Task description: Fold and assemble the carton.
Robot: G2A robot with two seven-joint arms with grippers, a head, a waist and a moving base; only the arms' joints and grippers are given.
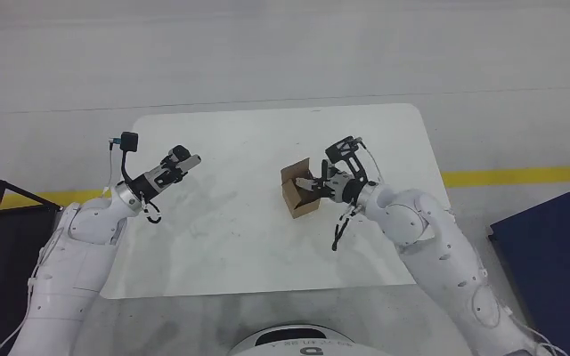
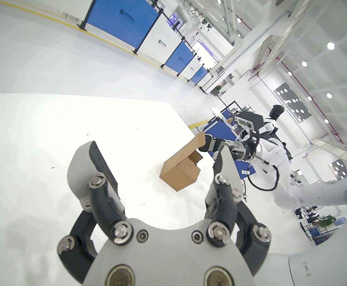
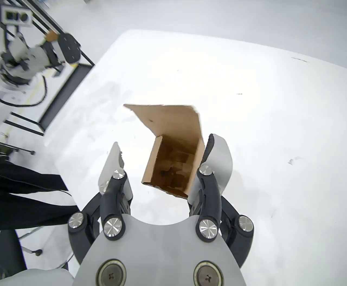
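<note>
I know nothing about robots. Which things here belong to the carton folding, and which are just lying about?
For the job: carton, one flap up; right gripper, open, close against the carton; left gripper, open, well apart from it.

Just about: table underneath; yellow floor line; blue panels in the room behind.

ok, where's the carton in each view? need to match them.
Top view: carton right of the table's centre, by the right gripper.
Left wrist view: far across the table, beyond the open left gripper.
Right wrist view: close up between the right gripper's open jaws, open top showing.
Shared landmark: the carton's raised flap.
</note>
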